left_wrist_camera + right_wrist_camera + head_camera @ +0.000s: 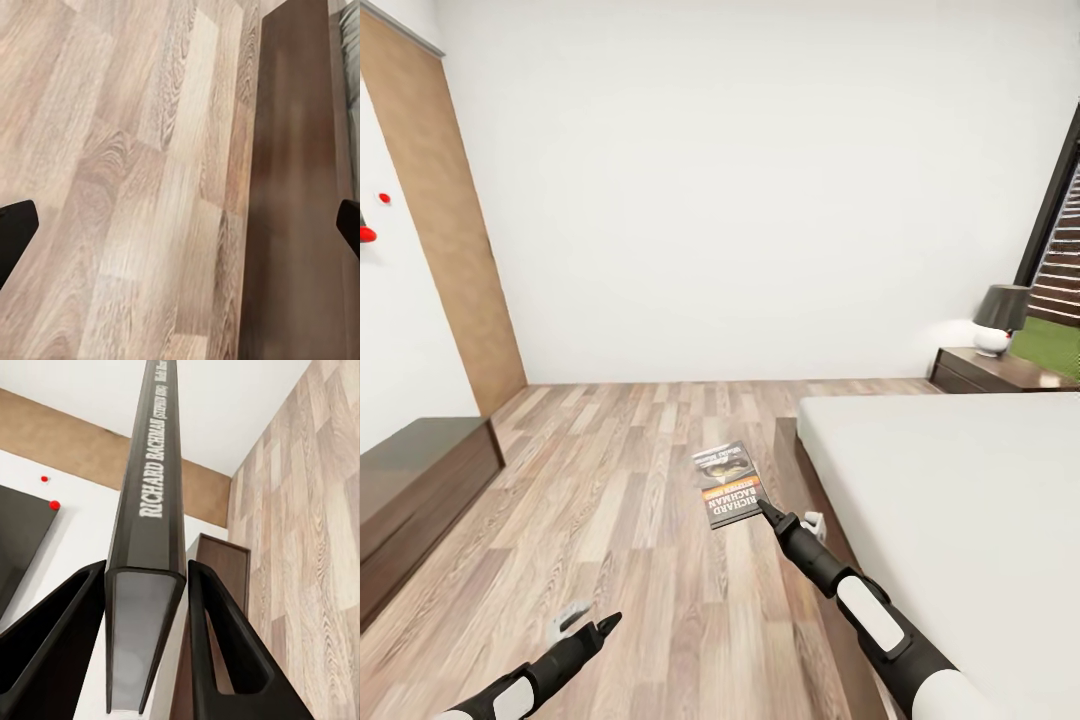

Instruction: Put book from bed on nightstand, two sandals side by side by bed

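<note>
A: Head view, item one?

B: The book (727, 484), dark cover with orange band, held out over the wood floor (610, 480) beside the bed (960, 500), pinched at its near corner by the right gripper (768, 512). It is off the mattress and carried flat, probably so that it can be set down cover-up.

A: Destination?

B: One nightstand (1000, 370) with a lamp (1000, 318), against the far wall beyond the bed's far end, well apart from the book. The carry looks about halfway.

A: Left arm?

B: Left gripper (592, 630) low over the floor, nothing in it; from here I cannot tell how wide the jaws stand.

A: Left wrist view?

B: Floor planks and the bed's dark brown frame (292, 187). A black fingertip (15, 232) shows at each side edge, wide apart with nothing between, so the gripper is released and idle, likely kept clear of the carry.

A: Right wrist view?

B: The book's spine (154, 480), lettered "RICHARD BACHMAN", runs away from the camera. Both black fingers (67, 630) flank its near end, clenched on it. The grip is at one end only, so the book may sag or swing.
</note>
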